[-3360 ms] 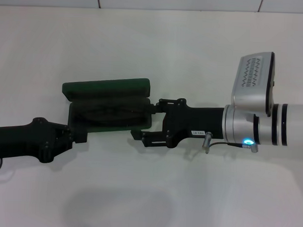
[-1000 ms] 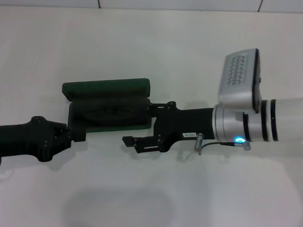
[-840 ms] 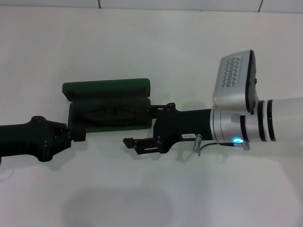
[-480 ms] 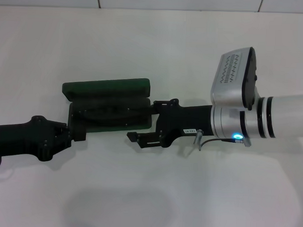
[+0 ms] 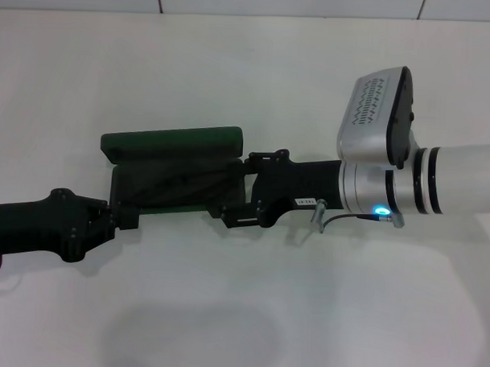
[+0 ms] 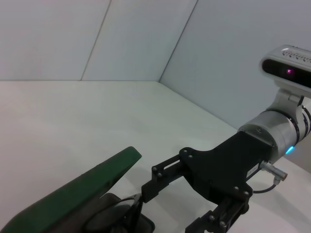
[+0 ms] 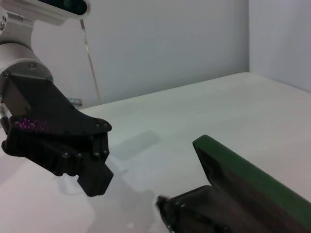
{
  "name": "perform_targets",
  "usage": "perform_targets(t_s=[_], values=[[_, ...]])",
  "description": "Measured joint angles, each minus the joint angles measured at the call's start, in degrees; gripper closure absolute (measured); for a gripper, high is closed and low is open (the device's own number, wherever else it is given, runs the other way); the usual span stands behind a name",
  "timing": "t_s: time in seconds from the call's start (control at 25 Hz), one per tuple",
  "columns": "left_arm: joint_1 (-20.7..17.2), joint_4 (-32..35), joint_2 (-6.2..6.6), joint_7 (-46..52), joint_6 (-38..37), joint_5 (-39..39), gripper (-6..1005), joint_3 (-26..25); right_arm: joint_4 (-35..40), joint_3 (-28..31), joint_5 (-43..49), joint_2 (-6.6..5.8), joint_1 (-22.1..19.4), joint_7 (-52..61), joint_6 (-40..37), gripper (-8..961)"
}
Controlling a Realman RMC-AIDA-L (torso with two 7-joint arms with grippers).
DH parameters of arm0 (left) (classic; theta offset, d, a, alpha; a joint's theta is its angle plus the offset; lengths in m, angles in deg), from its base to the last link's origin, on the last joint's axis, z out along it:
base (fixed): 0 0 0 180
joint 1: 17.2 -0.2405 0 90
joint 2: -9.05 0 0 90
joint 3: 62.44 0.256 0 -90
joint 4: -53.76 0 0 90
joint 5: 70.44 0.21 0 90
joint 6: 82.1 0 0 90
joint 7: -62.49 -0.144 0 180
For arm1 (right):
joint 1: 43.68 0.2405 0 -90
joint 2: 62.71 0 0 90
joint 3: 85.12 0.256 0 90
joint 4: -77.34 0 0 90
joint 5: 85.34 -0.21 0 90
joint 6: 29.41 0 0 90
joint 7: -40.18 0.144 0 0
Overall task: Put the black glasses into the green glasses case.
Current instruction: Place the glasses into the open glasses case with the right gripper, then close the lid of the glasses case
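Open case on the table, glasses lying inside, a gripper at each end.

The green glasses case (image 5: 177, 175) looks rigid and light, likely to slide, so its ends suit bracing; the left gripper (image 5: 125, 215) meets its left end, grip unreadable. The right gripper (image 5: 243, 190) straddles its right end, fingers apart. The black glasses (image 5: 174, 183), thin and fragile, rest in the tray.

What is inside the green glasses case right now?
The black glasses lie in the open green glasses case; the right gripper covers its right end, the left gripper its left corner.
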Motion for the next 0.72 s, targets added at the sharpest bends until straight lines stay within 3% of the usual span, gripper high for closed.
perform_targets(t_s=[0.36,0.72], values=[[-0.16,0.00,-0.05,-0.01,0.00,-0.09,987,0.00,0.05,3.04,-0.65,0.00,-1.42,-0.31,-1.88,214],[0.15,-0.83,-0.11,-0.02,1.36,1.17,987,0.34,-0.06,10.96,-0.53,-0.18,-9.77,-1.06,-12.88,215]])
